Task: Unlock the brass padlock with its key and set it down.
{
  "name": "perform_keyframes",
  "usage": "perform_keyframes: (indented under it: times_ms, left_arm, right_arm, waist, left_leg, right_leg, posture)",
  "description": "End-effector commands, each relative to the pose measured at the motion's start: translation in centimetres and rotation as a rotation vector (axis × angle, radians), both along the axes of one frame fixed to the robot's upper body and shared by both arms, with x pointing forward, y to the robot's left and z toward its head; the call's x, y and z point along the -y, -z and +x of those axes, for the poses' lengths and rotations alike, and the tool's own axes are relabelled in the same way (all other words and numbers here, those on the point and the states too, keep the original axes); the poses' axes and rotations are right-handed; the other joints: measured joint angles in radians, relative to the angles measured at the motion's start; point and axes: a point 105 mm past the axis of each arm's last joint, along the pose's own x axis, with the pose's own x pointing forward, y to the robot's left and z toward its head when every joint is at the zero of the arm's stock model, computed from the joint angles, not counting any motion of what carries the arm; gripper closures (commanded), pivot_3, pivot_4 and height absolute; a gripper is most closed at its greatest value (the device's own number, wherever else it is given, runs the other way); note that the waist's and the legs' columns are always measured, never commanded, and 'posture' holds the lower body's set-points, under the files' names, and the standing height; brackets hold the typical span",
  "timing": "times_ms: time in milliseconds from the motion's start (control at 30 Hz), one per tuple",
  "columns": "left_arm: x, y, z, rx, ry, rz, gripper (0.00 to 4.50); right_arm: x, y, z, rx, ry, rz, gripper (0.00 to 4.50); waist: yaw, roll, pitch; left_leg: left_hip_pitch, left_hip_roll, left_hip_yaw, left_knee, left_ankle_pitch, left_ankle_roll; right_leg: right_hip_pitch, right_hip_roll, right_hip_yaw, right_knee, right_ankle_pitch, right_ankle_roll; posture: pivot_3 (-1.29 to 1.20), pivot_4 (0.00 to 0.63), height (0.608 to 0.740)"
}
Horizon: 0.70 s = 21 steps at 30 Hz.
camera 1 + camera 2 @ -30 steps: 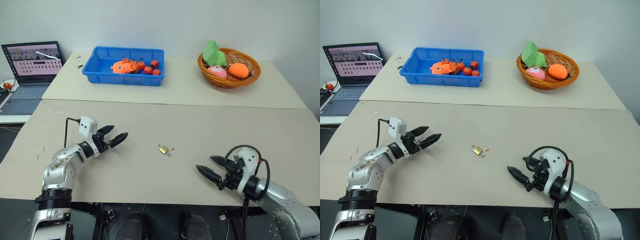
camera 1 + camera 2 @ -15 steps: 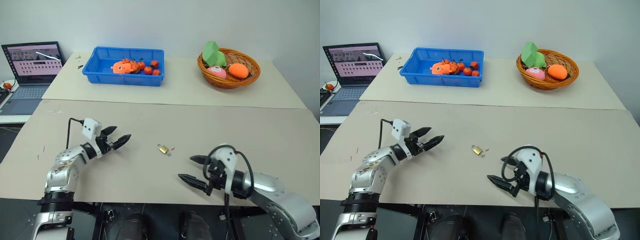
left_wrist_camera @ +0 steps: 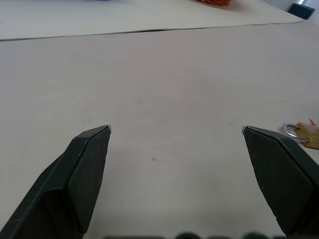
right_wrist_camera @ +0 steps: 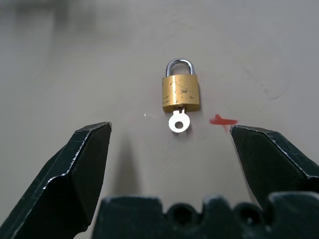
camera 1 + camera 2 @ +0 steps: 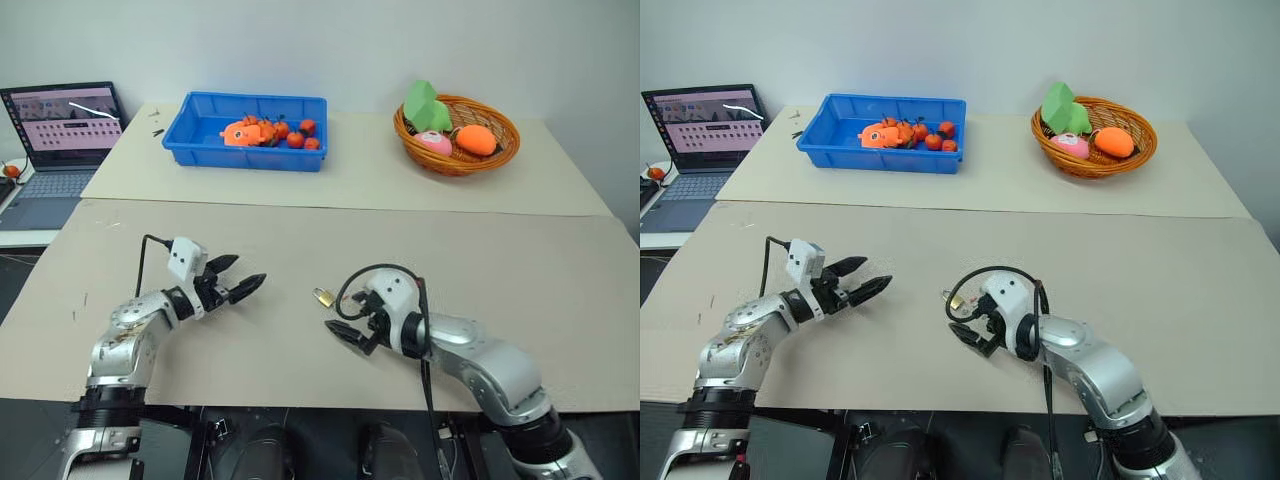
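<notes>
The right gripper (image 5: 347,326) hangs low over the near table, fingers spread wide and holding nothing. Just ahead of its tips lies the brass padlock (image 4: 181,92), flat on the surface, shackle pointing away from the gripper, and the key (image 4: 179,121) sits in the keyhole with its round bow facing the fingers. In the right wrist view, lock and key line up in the gap between the two black fingers, not touching either one. A small red mark (image 4: 222,120) sits on the table just beside the key, toward one finger.

Over on the other side, the left gripper (image 5: 236,281) is also released, fingers apart and empty, pointing across toward the padlock, well apart from it. Bare tabletop lies between them, plenty of room there.

The near table (image 5: 560,290) stretches wide on the right, open all the way to its edge, and the right arm lies over its front edge. Behind the padlock a seam marks where the far table (image 5: 370,180) begins. Well back on it stand the blue bin (image 5: 247,131) of small orange and red items and the wicker basket (image 5: 457,139). A laptop (image 5: 62,135) sits off the far left corner.
</notes>
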Motion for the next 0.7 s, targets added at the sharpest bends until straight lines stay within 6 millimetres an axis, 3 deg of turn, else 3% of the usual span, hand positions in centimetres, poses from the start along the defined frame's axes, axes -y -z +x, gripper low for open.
perform_keyframes:
  times_ms: [33,200,333,533,700]
  left_arm:
    - [2.9,-2.4,-3.2,0.117,0.272,0.095,0.0]
    - [3.5,-1.8,-6.4,0.184,0.501,0.245,0.0]
    - [3.3,-1.0,-7.6,0.192,0.579,0.292,0.0]
    - [1.9,-0.8,-6.2,0.197,0.527,0.31,0.0]
    - [0.2,0.1,-5.5,0.181,0.495,0.356,0.0]
  right_arm:
    - [0.0,-0.8,0.7,0.033,0.009,0.005,0.01]
    - [0.1,-0.9,1.1,0.039,0.007,0.001,0.01]
    - [0.4,-0.8,1.6,0.047,0.026,-0.005,0.01]
    - [-0.4,-1.1,1.8,0.059,0.033,0.019,0.01]
    - [-2.2,-1.3,1.9,0.068,0.003,0.035,0.01]
  waist:
    - [-0.001,0.0,0.0]
    - [-0.009,0.001,0.0]
    - [-0.01,0.001,0.0]
    - [-0.01,0.001,0.0]
    - [-0.012,0.001,0.0]
  left_leg:
    - [0.0,0.0,0.0,0.0,0.0,0.0]
    - [0.0,0.001,0.0,0.0,0.0,-0.001]
    - [0.0,0.001,0.0,0.0,0.0,-0.001]
    - [0.001,0.001,0.0,0.0,0.0,-0.001]
    - [0.0,0.001,0.001,0.0,0.0,-0.001]
  right_leg:
    - [0.0,0.0,0.0,0.0,0.0,0.0]
    - [0.0,0.001,0.001,0.0,-0.001,-0.001]
    - [-0.001,0.001,0.001,0.001,-0.001,-0.001]
    - [-0.001,0.001,0.001,0.001,-0.001,-0.001]
    - [-0.001,0.002,0.001,0.001,-0.001,-0.001]
  posture:
    - [0.0,0.15,0.684]
    - [0.0,0.15,0.684]
    - [0.0,0.15,0.684]
    - [0.0,0.15,0.684]
    - [0.0,0.15,0.684]
